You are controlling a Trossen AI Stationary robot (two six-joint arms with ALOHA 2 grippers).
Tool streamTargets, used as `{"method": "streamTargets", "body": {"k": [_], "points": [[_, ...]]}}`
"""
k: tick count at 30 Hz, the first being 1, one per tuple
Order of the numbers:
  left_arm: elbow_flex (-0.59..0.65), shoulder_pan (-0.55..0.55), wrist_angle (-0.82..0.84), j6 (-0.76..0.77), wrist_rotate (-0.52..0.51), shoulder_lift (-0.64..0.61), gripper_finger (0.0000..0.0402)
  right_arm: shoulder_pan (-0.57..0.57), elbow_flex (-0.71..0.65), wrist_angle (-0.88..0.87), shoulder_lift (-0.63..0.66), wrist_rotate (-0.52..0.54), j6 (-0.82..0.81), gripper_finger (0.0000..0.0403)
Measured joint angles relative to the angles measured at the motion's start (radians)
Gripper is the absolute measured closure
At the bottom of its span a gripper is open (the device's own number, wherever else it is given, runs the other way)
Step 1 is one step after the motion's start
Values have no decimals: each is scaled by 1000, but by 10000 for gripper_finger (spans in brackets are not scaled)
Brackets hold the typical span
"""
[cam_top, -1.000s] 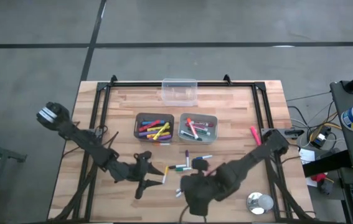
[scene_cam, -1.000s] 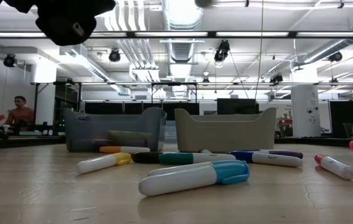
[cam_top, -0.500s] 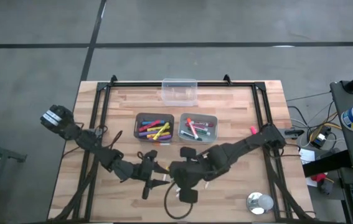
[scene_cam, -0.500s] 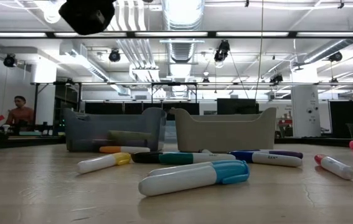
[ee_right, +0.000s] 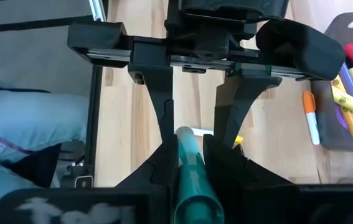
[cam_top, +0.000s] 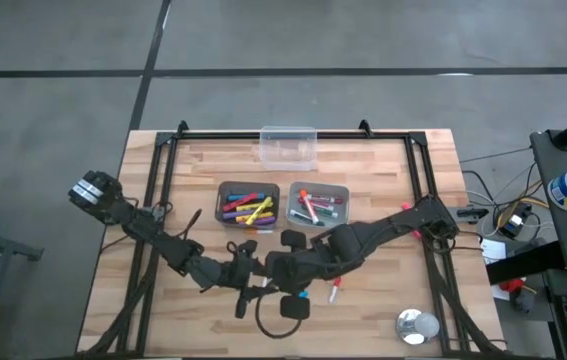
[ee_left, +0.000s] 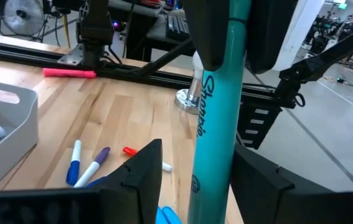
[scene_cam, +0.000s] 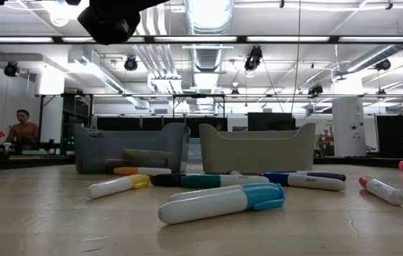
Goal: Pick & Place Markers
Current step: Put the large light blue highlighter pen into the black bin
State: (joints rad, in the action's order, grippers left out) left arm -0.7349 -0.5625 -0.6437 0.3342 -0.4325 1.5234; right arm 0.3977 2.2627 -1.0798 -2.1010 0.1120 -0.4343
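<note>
The right pincer (ee_right: 188, 165) clamps a slim teal marker (ee_left: 216, 106) with black script, between the spread-apart left pincer (ee_left: 195, 180).

The teal marker (ee_left: 216, 118) runs off both frame edges (cap unseen), while arms hide markers beneath them.

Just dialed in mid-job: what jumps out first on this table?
The two arms meet near the table's front middle: the right gripper is shut on a teal marker, held between the left gripper's open fingers. Behind them, two bins hold sorted markers; loose markers lie in front.
</note>
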Motion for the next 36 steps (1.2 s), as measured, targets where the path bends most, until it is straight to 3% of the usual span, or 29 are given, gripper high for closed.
{"method": "streamTargets", "body": {"k": [4,13,19,21,24,30,33,36], "points": [[0,0,1,0,0,0,246,0,-1,1,0,2,0,344],[1,1,13,-1,4,-3,339,1,-5,7,-1,17,-9,318],[0,18,83,-32,-25,-4,329,6,5,-2,0,27,-29,288],[-1,25,148,-43,-66,-11,324,10,15,0,4,29,-63,279],[3,47,304,-43,-217,-24,322,31,31,20,16,7,-105,267],[-24,90,770,45,-550,-123,320,80,40,44,16,14,-83,259],[-27,136,925,127,-594,-171,320,111,40,58,16,19,-81,262],[-29,199,1023,136,-559,-200,319,133,40,66,16,11,-78,267]]}}
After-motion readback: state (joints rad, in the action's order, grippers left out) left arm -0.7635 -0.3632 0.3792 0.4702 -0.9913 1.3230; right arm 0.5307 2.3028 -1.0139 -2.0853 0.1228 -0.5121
